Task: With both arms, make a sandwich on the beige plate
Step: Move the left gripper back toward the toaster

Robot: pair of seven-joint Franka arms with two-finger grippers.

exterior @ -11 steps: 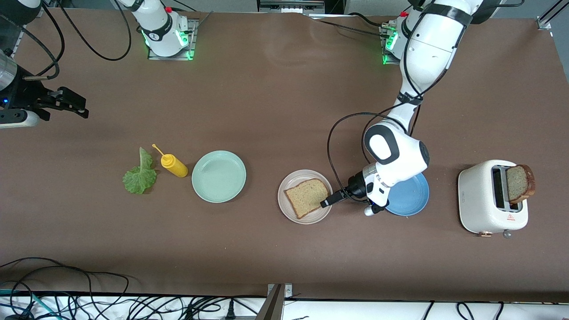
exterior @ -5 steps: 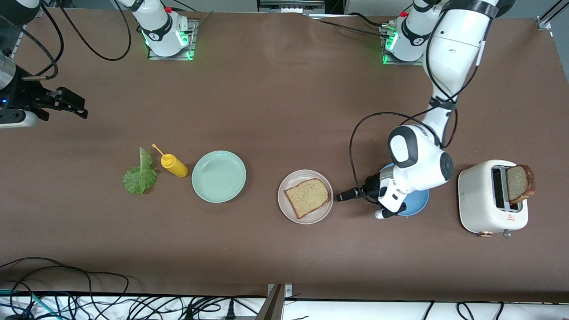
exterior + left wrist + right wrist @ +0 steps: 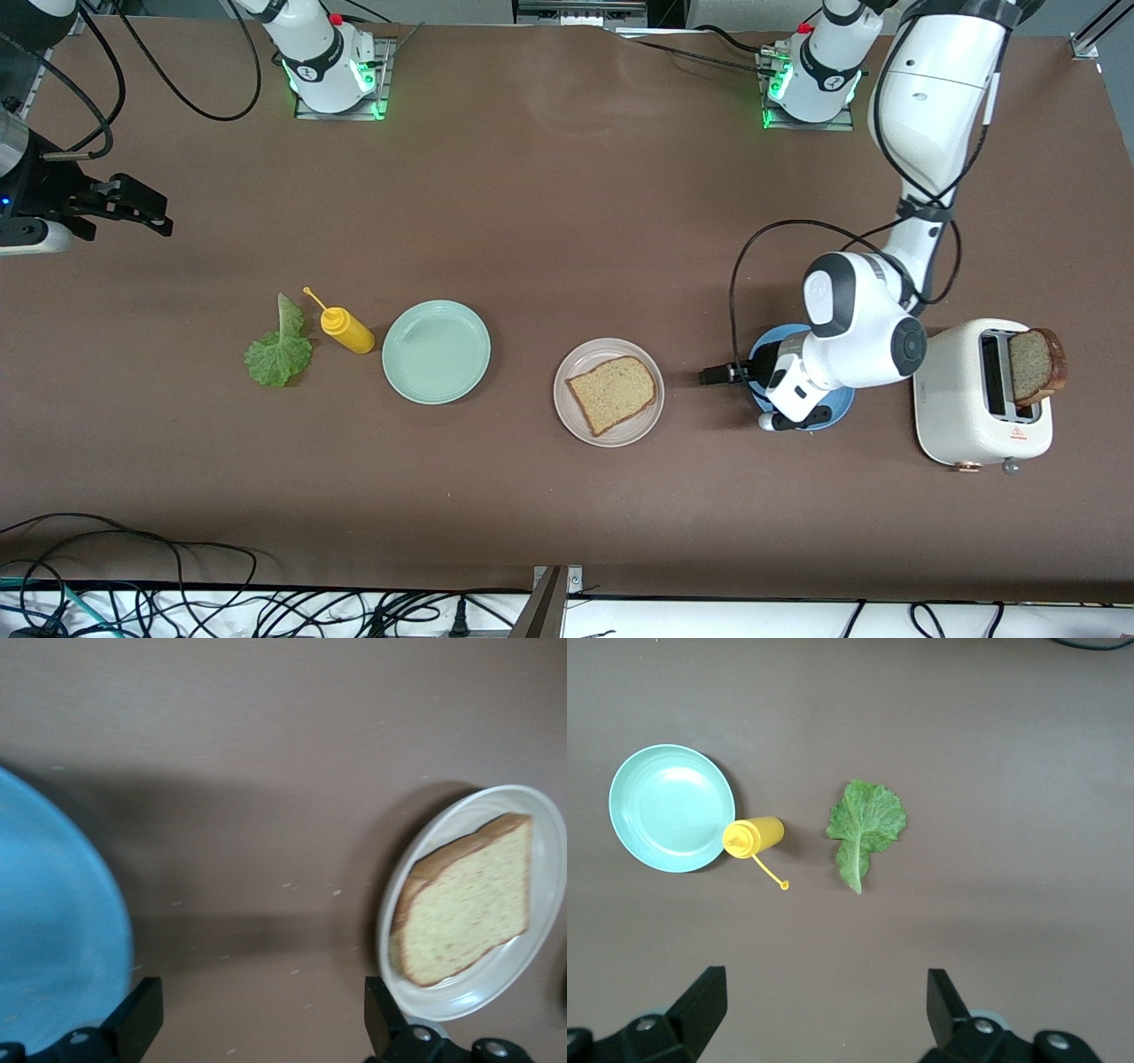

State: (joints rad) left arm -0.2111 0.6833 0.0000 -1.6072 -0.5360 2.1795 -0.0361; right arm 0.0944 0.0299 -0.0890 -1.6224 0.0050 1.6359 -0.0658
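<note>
Bread slice [image 3: 612,393] lay on your beige plate [image 3: 576,414], mid-table toward the front edge. Your left gripper [image 3: 714,376] hung spread and empty between that plate and the blue plate [image 3: 839,405]. Your right gripper [image 3: 151,215] waited, spread, at its table end.

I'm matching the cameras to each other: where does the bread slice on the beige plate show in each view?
Front view: bread slice on the beige plate, mid-table.
Left wrist view: bread slice, same plate.
Right wrist view: not in it.
Shared landmark: blue plate, front and left wrist views.
</note>
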